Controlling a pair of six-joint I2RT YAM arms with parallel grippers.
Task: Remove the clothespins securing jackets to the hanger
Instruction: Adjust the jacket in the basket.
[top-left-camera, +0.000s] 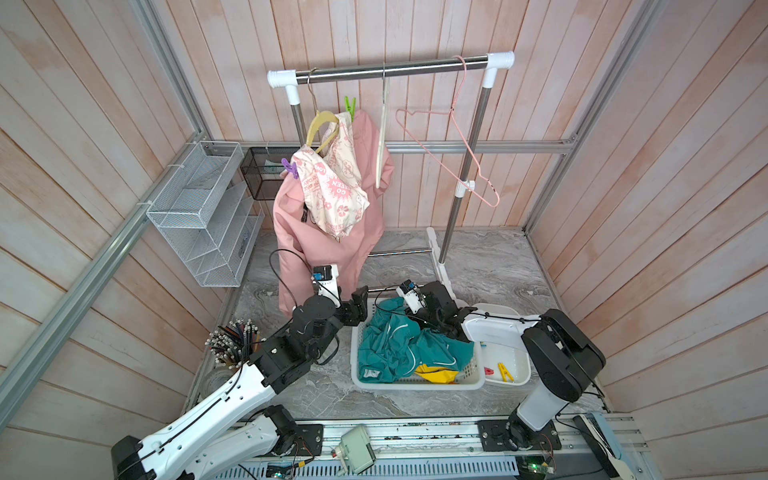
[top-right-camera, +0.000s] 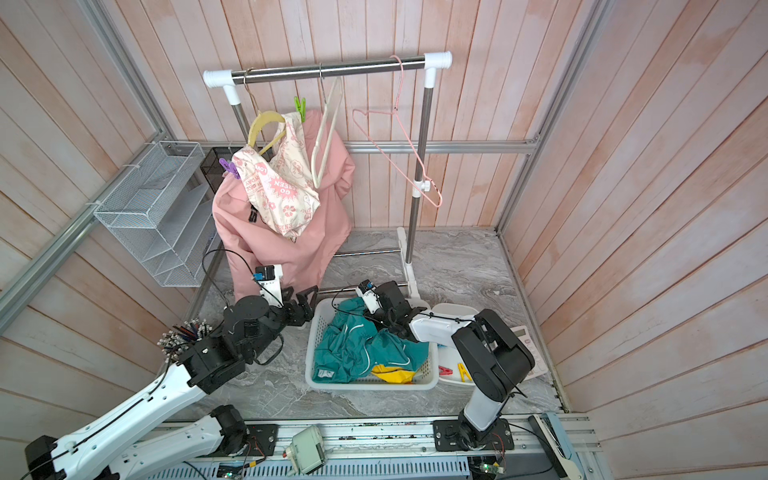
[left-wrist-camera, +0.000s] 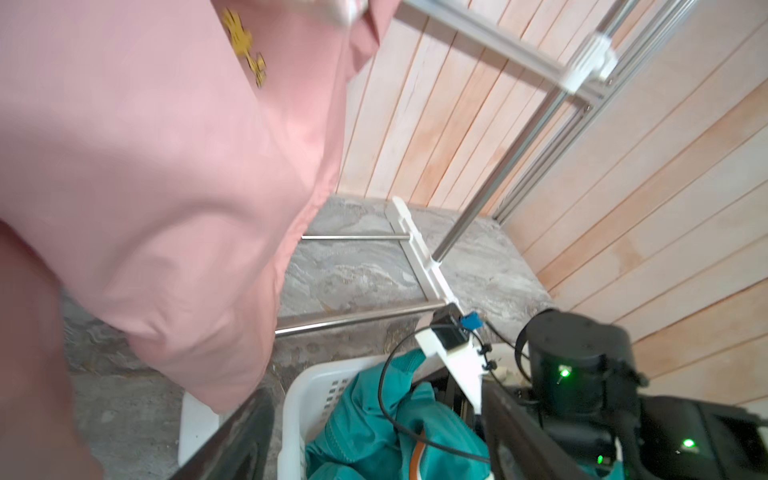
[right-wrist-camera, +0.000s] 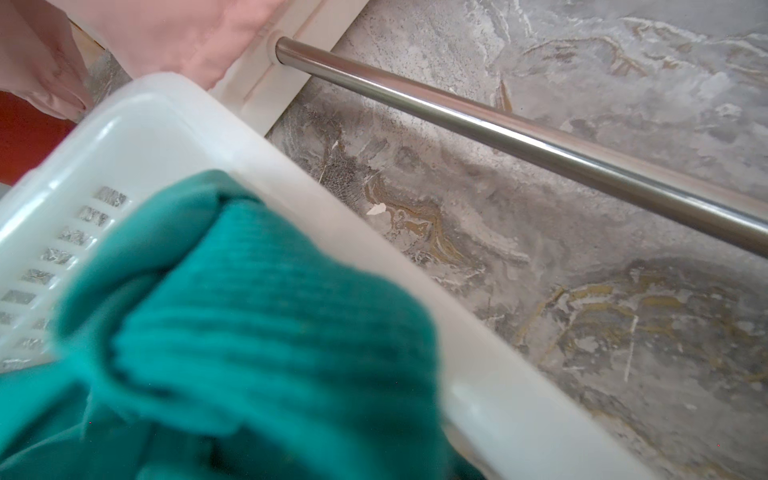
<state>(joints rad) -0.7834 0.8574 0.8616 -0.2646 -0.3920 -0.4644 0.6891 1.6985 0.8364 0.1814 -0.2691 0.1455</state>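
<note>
Left gripper (top-left-camera: 360, 304) open wide, mid frame beside white basket (top-left-camera: 355, 365). Right gripper (top-left-camera: 415, 313) down at teal jacket (top-left-camera: 386, 349) in basket; grip hidden, cannot tell. Pink jacket (top-left-camera: 291, 232) hangs, upper middle.

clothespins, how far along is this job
Done: the teal jacket and yellow jacket lie in the white basket, and a red clothespin and yellow clothespin sit in the small tub. In hand: no pin seen; the left gripper open beside the basket, the right gripper low over the teal jacket. Left: a green clothespin and purple clothespin pin the pink jacket to its hanger.
</note>
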